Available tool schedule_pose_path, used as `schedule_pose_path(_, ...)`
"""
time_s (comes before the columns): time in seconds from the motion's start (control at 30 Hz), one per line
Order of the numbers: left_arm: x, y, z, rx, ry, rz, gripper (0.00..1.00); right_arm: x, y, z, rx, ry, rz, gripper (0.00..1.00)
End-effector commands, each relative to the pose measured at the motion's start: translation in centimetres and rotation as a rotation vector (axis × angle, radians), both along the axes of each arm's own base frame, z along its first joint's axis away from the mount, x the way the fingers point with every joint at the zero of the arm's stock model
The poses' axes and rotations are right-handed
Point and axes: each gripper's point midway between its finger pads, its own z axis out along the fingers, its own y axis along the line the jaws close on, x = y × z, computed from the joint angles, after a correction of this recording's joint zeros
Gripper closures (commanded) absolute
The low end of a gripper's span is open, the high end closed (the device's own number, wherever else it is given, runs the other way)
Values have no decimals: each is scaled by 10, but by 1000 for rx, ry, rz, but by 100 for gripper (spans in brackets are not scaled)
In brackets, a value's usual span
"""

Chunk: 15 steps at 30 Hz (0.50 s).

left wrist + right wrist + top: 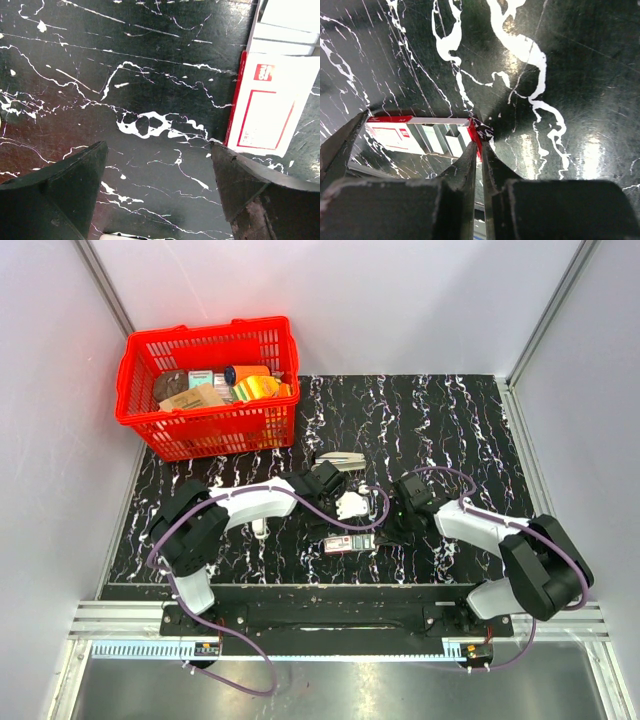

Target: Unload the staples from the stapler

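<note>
From above, the stapler [341, 457] at centre was partly hidden behind the left arm [255, 502], and print on the red-and-white box [350, 543] was too small to read. In the left wrist view, the right edge cut that box off.

The table [470, 430] is a black slab veined with white, running from the near rail to the far wall. A red plastic basket [220, 435] stands on its far left corner. Near the middle lies the stapler [340, 459], and nearer than that, well apart from it, a flat red-and-white box [350, 543]. A short white bar [260, 528] lies left of the box.
</note>
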Motion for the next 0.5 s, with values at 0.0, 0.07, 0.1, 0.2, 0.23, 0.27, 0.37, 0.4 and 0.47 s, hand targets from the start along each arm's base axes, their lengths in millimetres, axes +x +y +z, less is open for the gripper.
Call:
schedule_pose_path(0.0, -1, -6, -12, -15, 29, 2, 11, 7, 18, 9, 45, -15, 15, 87)
schedule_pose_path(0.07, -3, -6, -13, -14, 33, 2, 11, 8, 22, 10, 53, -16, 20, 87)
schedule_pose_path(0.1, -2, -6, -12, -18, 31, 4, 11, 9, 25, 12, 57, -21, 25, 87)
schedule_pose_path(0.2, -4, -6, -13, -17, 39, 9, 11, 9, 30, 13, 59, -23, 31, 87)
schedule_pose_path(0.23, -2, -5, -13, -11, 31, 11, 11, 7, 30, 12, 55, -18, 32, 87)
schedule_pose_path(0.27, 0, -3, -14, -2, 21, 14, 11, 7, 30, 11, 50, -14, 34, 87)
schedule_pose_path(0.37, 24, 14, -10, 44, -53, 80, 11, 4, 25, 8, 33, -13, 30, 87)
schedule_pose_path(0.4, 36, 24, -7, 55, -77, 129, 11, 3, 24, 7, 30, -11, 29, 87)
schedule_pose_path(0.47, 55, 42, -1, 57, -81, 207, 12, 2, 23, 8, 31, -12, 28, 87)
